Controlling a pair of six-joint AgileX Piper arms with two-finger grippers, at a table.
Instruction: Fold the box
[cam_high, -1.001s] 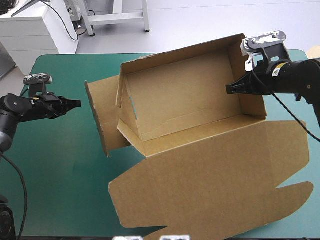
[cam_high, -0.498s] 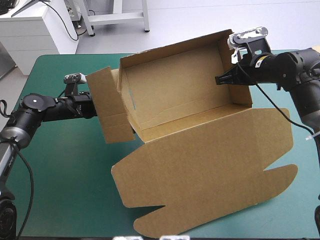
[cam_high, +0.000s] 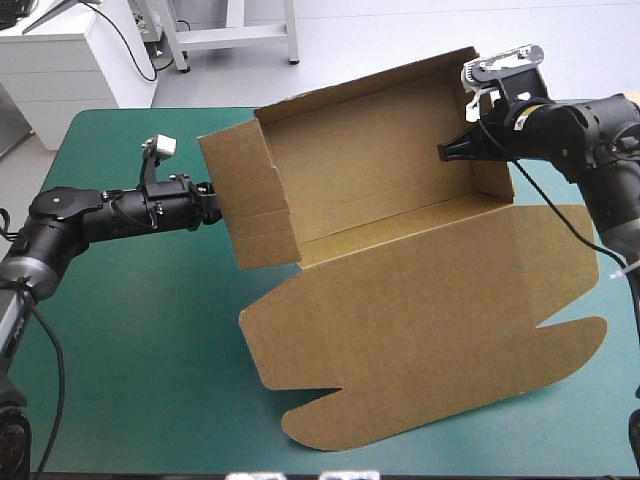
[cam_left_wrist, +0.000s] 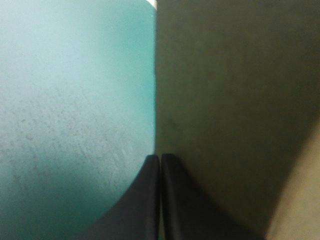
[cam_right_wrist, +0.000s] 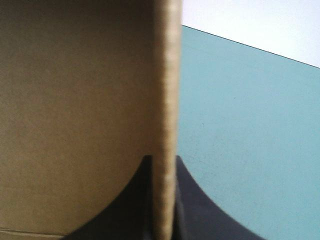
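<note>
Pressure was the work on the left: the left hand (cam_high: 210, 193), its black fingers (cam_left_wrist: 145, 200) closed together into one point, lay against the outer face of the left end flap (cam_high: 248, 200). It would do best to push low and square near the crease, so the flap turned in without buckling. From the middle to the right of the teal-green counter (cam_high: 130, 330) sat the brown box (cam_high: 400, 300), its back wall (cam_high: 370, 150) raised and its lid (cam_high: 430, 350) lying flat toward the near edge. At the right, the right hand (cam_high: 447, 152) pinched the top edge of the right end wall (cam_high: 492, 165) and should probably hold it upright as a brace. The board looked stiff, matte and corrugated, its cut edge pale and ribbed, with scored creases and rounded lid tabs. The counter's surface was faintly pebbled.
</note>
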